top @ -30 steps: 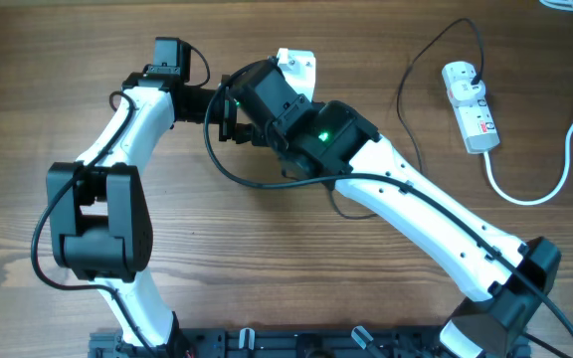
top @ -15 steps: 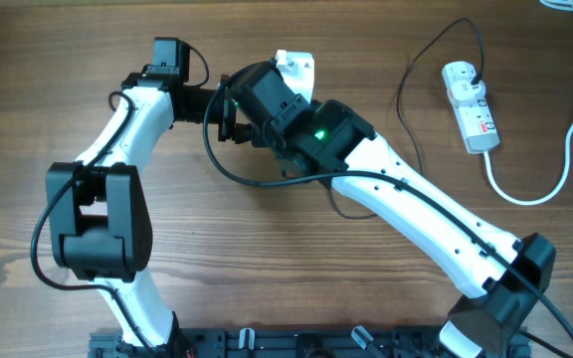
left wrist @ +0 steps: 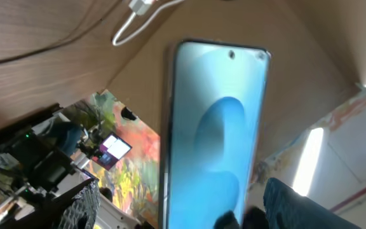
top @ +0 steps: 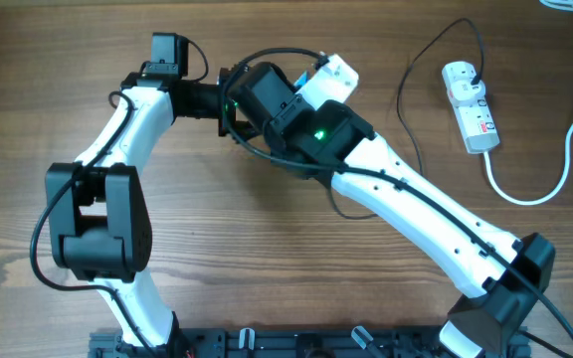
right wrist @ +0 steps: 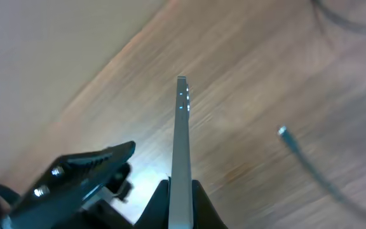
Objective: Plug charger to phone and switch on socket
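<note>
The phone [right wrist: 181, 133] stands edge-on, clamped between the two fingers of my right gripper [right wrist: 181, 191]. From overhead only a bit of its blue screen shows past my right gripper [top: 304, 88]. In the left wrist view the phone's cyan screen [left wrist: 215, 127] stands between the wide-apart fingers of my left gripper [left wrist: 183, 203], with gaps on both sides. My left gripper [top: 229, 99] is open. The charger's small plug tip [right wrist: 283, 131] lies loose on the wood to the right of the phone. Its black cable [top: 406, 94] runs to the white socket [top: 471, 107] at the far right.
The socket's thick white lead [top: 540, 194] loops along the right edge of the wooden table [top: 217, 259]. A white cable [left wrist: 129, 28] shows at the top of the left wrist view. Both arms cross over the table's upper middle.
My right gripper closed on the phone and swung it up and to the right. My left gripper's jaws opened wider, leaving the phone free of them.
</note>
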